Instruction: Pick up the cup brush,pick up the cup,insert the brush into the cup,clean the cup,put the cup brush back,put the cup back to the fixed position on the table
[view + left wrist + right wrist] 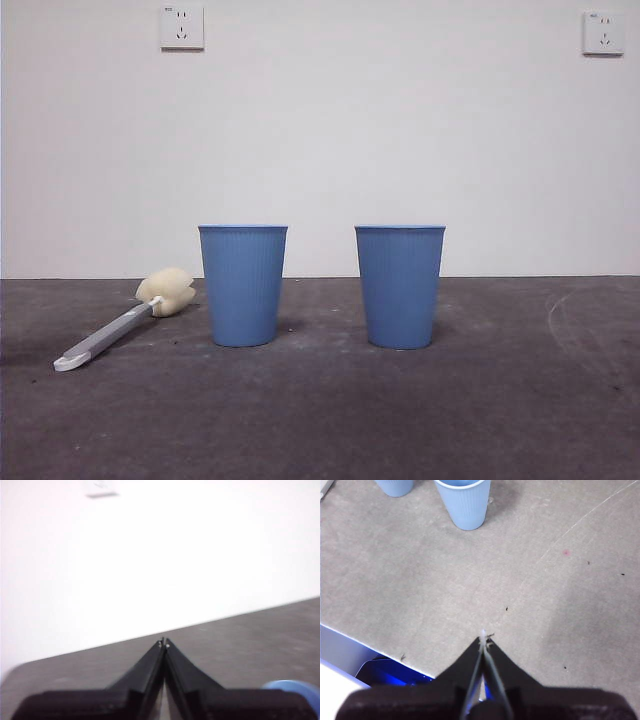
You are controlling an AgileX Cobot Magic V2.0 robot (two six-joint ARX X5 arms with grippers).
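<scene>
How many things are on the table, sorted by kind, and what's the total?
Blue cups: 2, one nearer the brush, the other beside it, both upright
Cup brush: 1, lying flat on the table
Total: 3

Neither the left gripper nor the right gripper holds anything; both have their jaws shut.

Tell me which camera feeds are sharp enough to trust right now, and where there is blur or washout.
Front view: sharp, evenly lit, soft shadows under both blue cups and the cup brush. Left wrist view: blurred, wall blown out white, only a sliver of a blue cup rim. Right wrist view: table overexposed to pale grey, colours washed out, yet reasonably sharp.
</scene>
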